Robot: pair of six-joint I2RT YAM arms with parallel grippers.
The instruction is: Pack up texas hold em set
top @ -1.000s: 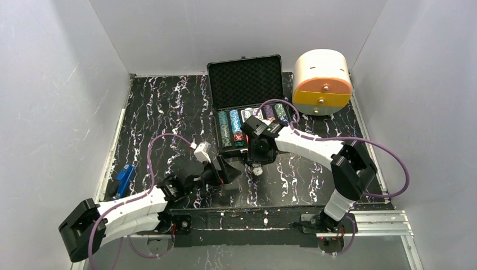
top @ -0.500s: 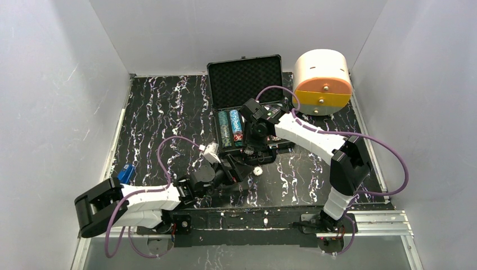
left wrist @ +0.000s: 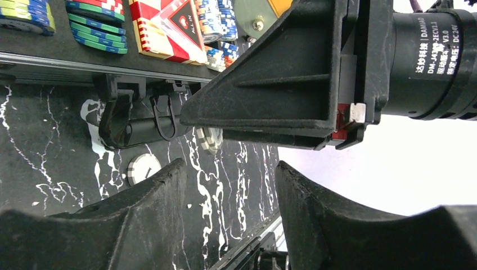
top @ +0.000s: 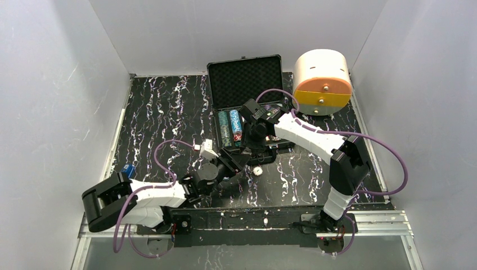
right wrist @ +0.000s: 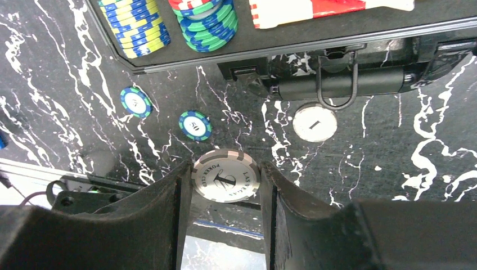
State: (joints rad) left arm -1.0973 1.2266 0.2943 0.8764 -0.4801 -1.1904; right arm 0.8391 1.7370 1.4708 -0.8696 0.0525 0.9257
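Now the left gripper [left wrist: 230, 169] has swung in toward the case [top: 245, 83], jaws open and empty. The right gripper [right wrist: 225, 169] has risen to the case's front edge, clamped on a grey chip [right wrist: 226, 175], likely bound for a slot inside. Two blue chips [right wrist: 195, 125] and a white one [right wrist: 315, 122] lie loose in front.
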